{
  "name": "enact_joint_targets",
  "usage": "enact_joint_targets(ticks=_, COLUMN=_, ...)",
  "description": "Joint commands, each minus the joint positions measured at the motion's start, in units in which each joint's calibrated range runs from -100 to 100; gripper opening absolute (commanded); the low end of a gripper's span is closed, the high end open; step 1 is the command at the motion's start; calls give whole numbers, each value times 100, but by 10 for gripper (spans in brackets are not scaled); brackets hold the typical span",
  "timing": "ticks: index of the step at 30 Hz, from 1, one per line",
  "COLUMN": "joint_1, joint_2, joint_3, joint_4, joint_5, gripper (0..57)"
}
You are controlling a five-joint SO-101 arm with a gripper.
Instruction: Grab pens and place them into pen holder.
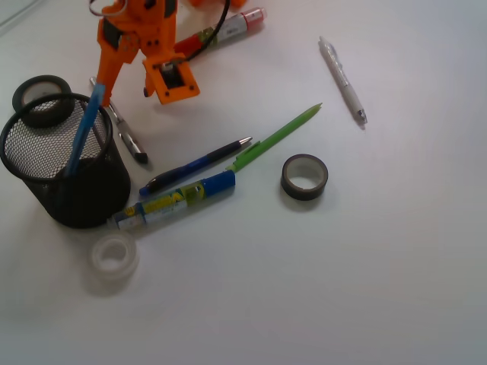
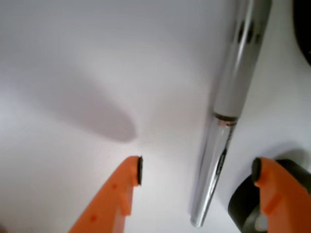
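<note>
We have our end effector (image 2: 197, 172) spread wide and empty, hanging low over the white surface (image 1: 365, 266) just behind the pen holder (image 1: 65, 163). In the wrist view the silver-and-black pen (image 2: 233, 107) lies between the two orange fingers (image 2: 121, 189), nearer the right one and touching neither. The front view shows the same pen (image 1: 122, 125) beside the holder's far wall, partly hidden by the arm. One light blue pen (image 1: 82, 133) already leans inside the mesh cup.

We judge this pen light, stiff and slick: its glossy metal barrel could roll or squirt out of the small dark pads. We would close across the barrel near its middle, by the joint between the matte section and the shiny one, so that it hangs balanced. The dark tape roll (image 1: 43, 99) sits close by and could catch a finger. The dark blue pen (image 1: 194, 166), green pen (image 1: 275, 138) and white pen (image 1: 342, 80) still lie out on the surface.
</note>
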Motion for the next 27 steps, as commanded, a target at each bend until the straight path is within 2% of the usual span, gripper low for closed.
enact_joint_targets(ticks=1, joint_1=25, joint_2=511, joint_3=-976, joint_4=395, joint_5=176, gripper=260)
enact_joint_targets(ticks=15, joint_1=301, joint_2=2015, joint_3=-2842, joint_4=1874, joint_5=220, gripper=250)
enact_joint_targets(ticks=18, joint_1=301, joint_2=2083, joint_3=-2896, joint_4=1909, joint_5=215, gripper=188)
enact_joint_targets(ticks=24, joint_1=279, joint_2=2083, joint_3=-2906, joint_4=1917, joint_5=230, gripper=1)
enact_joint_targets(ticks=27, joint_1=249, joint_2=2032, joint_3=-2788, joint_4=1909, joint_5=234, gripper=4)
